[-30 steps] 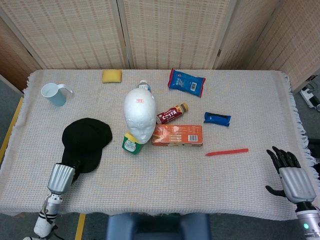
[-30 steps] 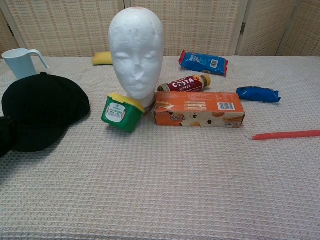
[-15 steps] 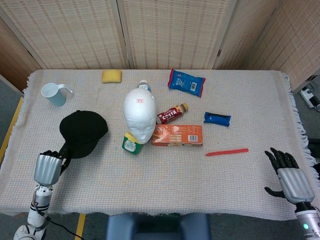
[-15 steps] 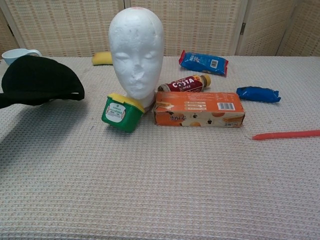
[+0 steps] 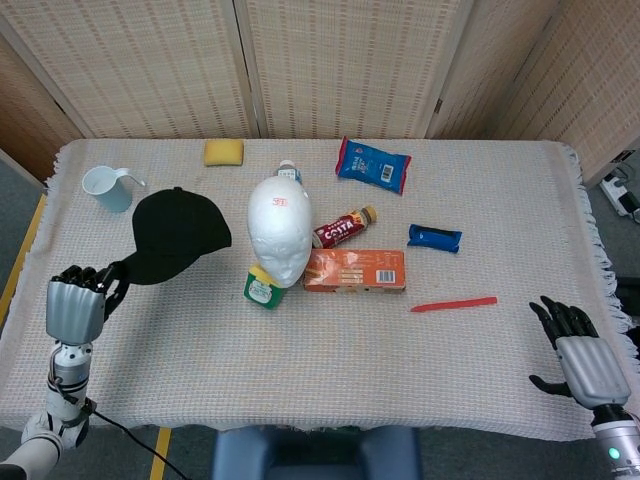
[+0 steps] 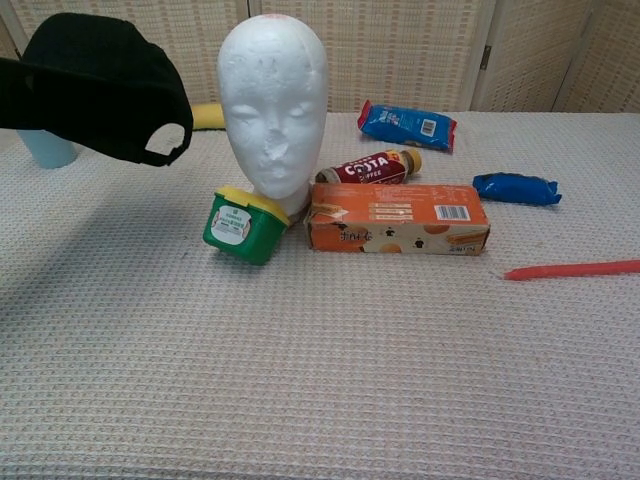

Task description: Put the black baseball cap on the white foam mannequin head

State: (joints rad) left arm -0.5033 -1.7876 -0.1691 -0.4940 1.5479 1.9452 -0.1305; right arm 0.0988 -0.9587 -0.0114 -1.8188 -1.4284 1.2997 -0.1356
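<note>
The black baseball cap (image 5: 178, 235) hangs in the air left of the white foam mannequin head (image 5: 279, 230), held by its brim in my left hand (image 5: 76, 303). In the chest view the cap (image 6: 100, 85) floats at the upper left, level with the mannequin head (image 6: 274, 105), its back opening toward the head. The left hand itself is outside the chest view. My right hand (image 5: 580, 355) hovers above the table's front right edge, fingers spread, holding nothing.
A green tub (image 6: 243, 224) leans at the mannequin's base, beside an orange box (image 6: 397, 217) and a coffee bottle (image 6: 367, 167). A blue mug (image 5: 108, 187), yellow sponge (image 5: 223, 152), two blue packets (image 5: 373, 164) (image 5: 434, 238) and a red stick (image 5: 453, 304) lie around.
The left hand has lifted the cap off the table and carried it up and toward the mannequin head. The right hand has hardly moved.
</note>
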